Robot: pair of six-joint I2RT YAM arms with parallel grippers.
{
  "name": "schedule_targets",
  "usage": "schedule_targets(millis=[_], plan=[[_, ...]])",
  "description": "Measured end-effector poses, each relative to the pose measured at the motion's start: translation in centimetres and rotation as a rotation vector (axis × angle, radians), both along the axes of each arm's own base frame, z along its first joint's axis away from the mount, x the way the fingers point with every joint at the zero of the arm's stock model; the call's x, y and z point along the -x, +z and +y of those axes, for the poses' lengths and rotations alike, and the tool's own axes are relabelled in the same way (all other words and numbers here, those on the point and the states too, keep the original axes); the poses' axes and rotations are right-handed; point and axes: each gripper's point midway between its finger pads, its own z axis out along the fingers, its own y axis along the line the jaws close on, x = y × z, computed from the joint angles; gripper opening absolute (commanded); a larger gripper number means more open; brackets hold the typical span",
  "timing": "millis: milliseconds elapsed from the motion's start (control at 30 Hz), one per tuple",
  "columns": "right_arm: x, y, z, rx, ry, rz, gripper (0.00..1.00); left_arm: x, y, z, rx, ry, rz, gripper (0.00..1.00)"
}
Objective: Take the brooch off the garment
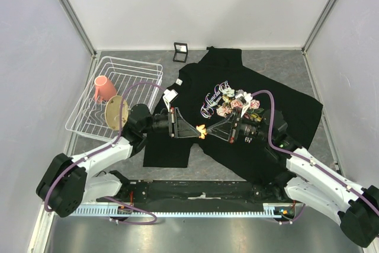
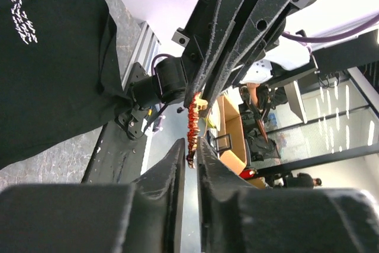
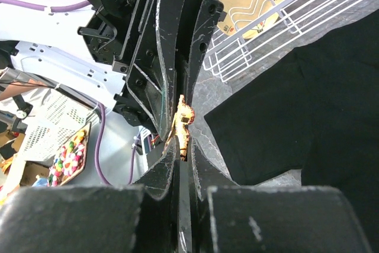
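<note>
i observe the right gripper (image 1: 211,129) with jaws clamped on the brooch (image 1: 201,129), held in the air above the garment (image 1: 284,111) spread on the bench (image 1: 284,63). the left gripper (image 1: 192,130) meets it tip to tip, jaws narrowly apart around the brooch's other end; whether they grip it i cannot tell.

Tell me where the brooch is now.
Top view, centre: the brooch sits between the tips of the left end effector and right end effector, over the garment.

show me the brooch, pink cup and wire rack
brooch (image 1: 201,130): top view, its orange middle
pink cup (image 1: 104,89): top view, its side wall
wire rack (image 1: 133,61): top view, its far rim
</note>
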Motion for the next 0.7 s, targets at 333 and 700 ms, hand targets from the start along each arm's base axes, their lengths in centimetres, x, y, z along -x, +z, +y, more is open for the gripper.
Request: schedule_targets(millis=[333,700], plan=[[0.0,-0.8,0.0,0.029,-0.013,0.035,0.34,-0.1,-0.7,-0.1,-0.024,0.01,0.032,0.02],[0.6,0.6,0.5,-0.041,0.026,0.05,0.56,-0.1,-0.5,0.4,-0.051,0.048,-0.032,0.02]])
